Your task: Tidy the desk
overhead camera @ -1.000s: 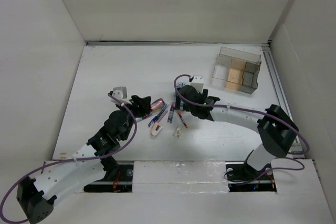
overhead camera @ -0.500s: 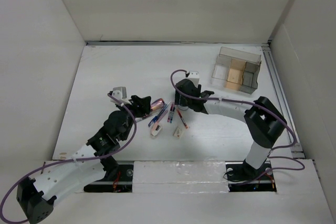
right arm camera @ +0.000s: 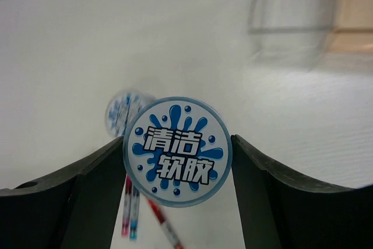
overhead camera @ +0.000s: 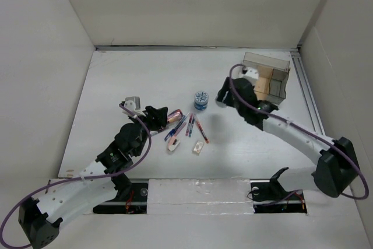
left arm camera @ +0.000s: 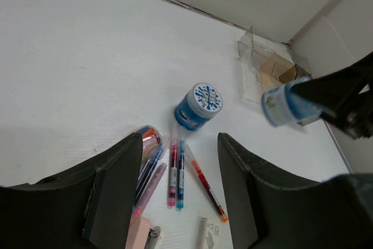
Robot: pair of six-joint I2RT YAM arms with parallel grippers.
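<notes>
The white desk (overhead camera: 128, 80) holds a loose cluster of several pens (overhead camera: 189, 125) near its middle, with a blue jar (overhead camera: 201, 100) standing upright just behind them. My right gripper (overhead camera: 222, 97) is shut on a second blue jar (right arm camera: 178, 151) with a blue-and-white printed lid, held in the air to the right of the standing one (left arm camera: 198, 106). The left wrist view also shows this held jar (left arm camera: 284, 104). My left gripper (overhead camera: 154, 118) hovers at the left edge of the pens (left arm camera: 175, 170), its fingers (left arm camera: 116, 173) apart with nothing between them.
A clear compartmented tray (overhead camera: 265, 80) sits at the back right, just beyond my right wrist. A rainbow-coloured tube (overhead camera: 175, 116), a pink-white stapler (overhead camera: 173, 144) and a small white packet (overhead camera: 198, 147) lie among the pens. White wall panels surround the desk.
My right gripper has closed on a blue jar beside the pens, lifted it and swung right toward the tray, uncovering the second jar. The left arm has stayed still.
</notes>
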